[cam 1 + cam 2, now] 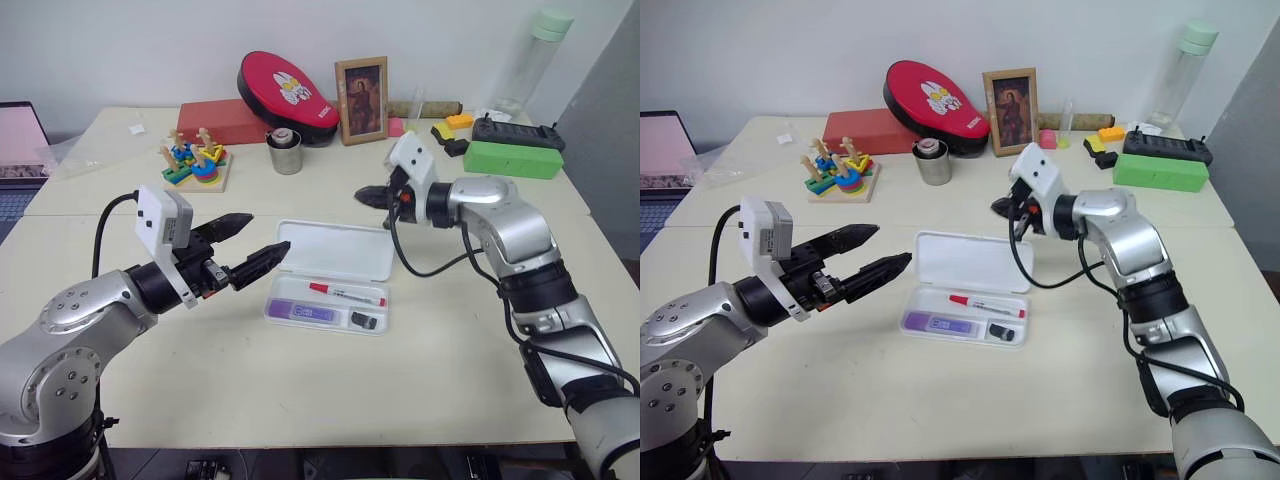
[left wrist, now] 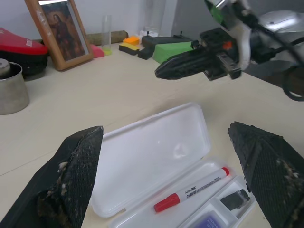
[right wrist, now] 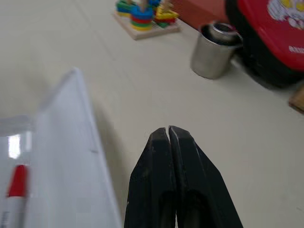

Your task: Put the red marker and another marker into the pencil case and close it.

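The pencil case lies open on the desk, red marker inside. The wide left hand floats beside it. The right hand, pinched shut and seemingly empty, floats behind it.

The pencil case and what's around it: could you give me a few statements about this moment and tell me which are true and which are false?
1. The pencil case lies with its lid open. True.
2. The red marker is still on the table outside the case. False: it lies inside the open case.
3. The purple highlighter sits in the case, in the compartment nearer the robot than the red marker. True.
4. The right gripper holds a marker. False: its fingers are shut on nothing, above the table beyond the lid.
5. The left gripper is open, next to the case. True.
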Controlling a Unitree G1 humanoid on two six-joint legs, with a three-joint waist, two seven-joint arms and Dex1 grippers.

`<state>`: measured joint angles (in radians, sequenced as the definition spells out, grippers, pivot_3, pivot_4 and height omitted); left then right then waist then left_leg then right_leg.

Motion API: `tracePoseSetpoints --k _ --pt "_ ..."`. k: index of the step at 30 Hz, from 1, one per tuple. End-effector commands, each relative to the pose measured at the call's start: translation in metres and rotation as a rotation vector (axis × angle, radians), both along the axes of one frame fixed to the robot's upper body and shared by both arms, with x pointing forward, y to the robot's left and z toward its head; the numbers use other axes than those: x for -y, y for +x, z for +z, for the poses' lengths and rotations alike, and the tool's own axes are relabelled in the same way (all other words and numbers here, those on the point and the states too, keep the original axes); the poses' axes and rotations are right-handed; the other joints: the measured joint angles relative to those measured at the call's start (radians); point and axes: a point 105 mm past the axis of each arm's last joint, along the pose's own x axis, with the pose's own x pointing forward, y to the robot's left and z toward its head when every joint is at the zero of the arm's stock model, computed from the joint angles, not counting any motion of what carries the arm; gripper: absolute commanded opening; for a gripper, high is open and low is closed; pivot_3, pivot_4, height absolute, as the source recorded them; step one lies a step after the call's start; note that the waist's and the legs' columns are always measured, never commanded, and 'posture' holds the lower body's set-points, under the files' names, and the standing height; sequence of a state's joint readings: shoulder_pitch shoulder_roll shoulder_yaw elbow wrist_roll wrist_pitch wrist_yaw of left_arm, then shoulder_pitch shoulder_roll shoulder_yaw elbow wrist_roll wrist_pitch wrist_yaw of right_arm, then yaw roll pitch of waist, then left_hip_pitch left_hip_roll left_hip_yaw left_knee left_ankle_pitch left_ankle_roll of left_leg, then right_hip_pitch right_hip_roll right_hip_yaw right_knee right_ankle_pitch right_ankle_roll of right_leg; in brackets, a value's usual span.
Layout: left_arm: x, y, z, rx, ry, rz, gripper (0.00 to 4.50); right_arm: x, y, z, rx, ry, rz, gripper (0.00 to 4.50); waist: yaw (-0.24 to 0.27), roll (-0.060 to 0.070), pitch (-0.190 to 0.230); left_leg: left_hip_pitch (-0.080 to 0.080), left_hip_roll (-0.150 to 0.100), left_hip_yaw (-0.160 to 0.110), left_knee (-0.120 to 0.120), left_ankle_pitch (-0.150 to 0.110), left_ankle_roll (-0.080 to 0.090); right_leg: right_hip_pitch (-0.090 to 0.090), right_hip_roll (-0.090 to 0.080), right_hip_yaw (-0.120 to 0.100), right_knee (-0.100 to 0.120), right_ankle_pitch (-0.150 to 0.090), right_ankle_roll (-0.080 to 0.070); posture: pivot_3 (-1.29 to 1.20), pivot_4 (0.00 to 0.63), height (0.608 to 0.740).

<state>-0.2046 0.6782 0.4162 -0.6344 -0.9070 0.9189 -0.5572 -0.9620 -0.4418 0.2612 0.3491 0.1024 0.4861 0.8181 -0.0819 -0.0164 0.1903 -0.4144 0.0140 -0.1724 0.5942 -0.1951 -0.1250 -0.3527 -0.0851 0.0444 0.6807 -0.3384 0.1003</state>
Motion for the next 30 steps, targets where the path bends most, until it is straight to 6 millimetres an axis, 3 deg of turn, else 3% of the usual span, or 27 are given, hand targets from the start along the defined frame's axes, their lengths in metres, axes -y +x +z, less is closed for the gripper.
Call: tracePoseSetpoints --k 1,6,10,17,21,23,25,27,30 --pt "0.007 -0.004 0.009 0.048 0.006 -0.034 4.50 0.008 0.016 -0.013 0.057 -0.112 -0.051 0.06 -0.002 0.000 0.000 0.000 0.000 0.000 0.000 0.000 -0.001 -0.001 0.000 0.000 0.000 0.000 0.000 0.00 0.150 0.740" --pt "0.009 -0.005 0.009 0.051 0.010 -0.040 4.50 0.005 0.016 -0.026 0.021 -0.132 0.006 0.06 -0.007 0.000 0.000 0.000 0.000 0.000 -0.001 0.001 -0.002 -0.001 0.000 0.001 0.000 0.000 0.000 0.00 0.150 0.740" --pt "0.009 -0.004 0.009 0.054 0.016 -0.034 4.50 -0.004 0.005 -0.012 0.002 -0.054 0.086 0.06 -0.007 0.000 0.000 0.000 0.000 0.000 -0.001 0.001 -0.002 -0.001 0.000 0.001 0.001 0.000 0.000 0.00 0.150 0.740" --pt "0.009 -0.003 0.008 0.052 0.023 -0.032 4.50 -0.019 -0.031 0.013 0.038 0.024 0.310 0.06 -0.004 0.000 0.000 0.000 0.000 0.000 0.000 0.001 -0.002 0.000 0.000 0.000 0.000 0.000 0.000 0.00 0.150 0.740" --pt "0.009 -0.001 0.007 0.053 0.028 -0.032 4.50 -0.018 -0.052 0.007 -0.005 -0.038 0.408 0.06 -0.002 0.000 0.000 0.000 0.000 0.000 -0.001 0.001 -0.002 0.000 0.000 0.000 0.000 0.000 0.000 0.00 0.150 0.740" --pt "0.009 0.000 0.008 0.055 0.028 -0.033 4.50 -0.019 -0.047 0.013 0.022 -0.008 0.381 0.06 -0.002 0.000 0.000 0.000 0.000 0.000 0.000 0.001 -0.002 0.000 0.000 0.000 0.001 0.000 0.000 0.00 0.150 0.740" --pt "0.010 0.000 0.008 0.056 0.027 -0.035 4.50 -0.013 -0.024 0.017 0.035 0.021 0.242 0.06 -0.004 0.000 0.000 0.000 0.000 0.000 0.000 0.000 0.000 0.000 0.000 0.000 0.001 0.000 0.000 0.00 0.150 0.740" --pt "0.011 0.000 0.008 0.057 0.026 -0.040 4.50 -0.001 -0.003 0.008 0.043 -0.042 0.122 0.06 -0.009 0.000 0.000 0.001 0.000 0.000 0.000 0.000 0.000 0.000 0.000 0.001 0.002 0.000 0.000 0.00 0.150 0.740" --pt "0.012 0.001 0.008 0.060 0.025 -0.046 4.50 0.004 0.003 -0.009 0.018 -0.101 0.113 0.06 -0.004 0.000 0.000 0.002 0.000 0.001 0.000 0.000 0.000 0.000 0.000 0.001 0.002 0.000 0.000 0.00 0.150 0.740"
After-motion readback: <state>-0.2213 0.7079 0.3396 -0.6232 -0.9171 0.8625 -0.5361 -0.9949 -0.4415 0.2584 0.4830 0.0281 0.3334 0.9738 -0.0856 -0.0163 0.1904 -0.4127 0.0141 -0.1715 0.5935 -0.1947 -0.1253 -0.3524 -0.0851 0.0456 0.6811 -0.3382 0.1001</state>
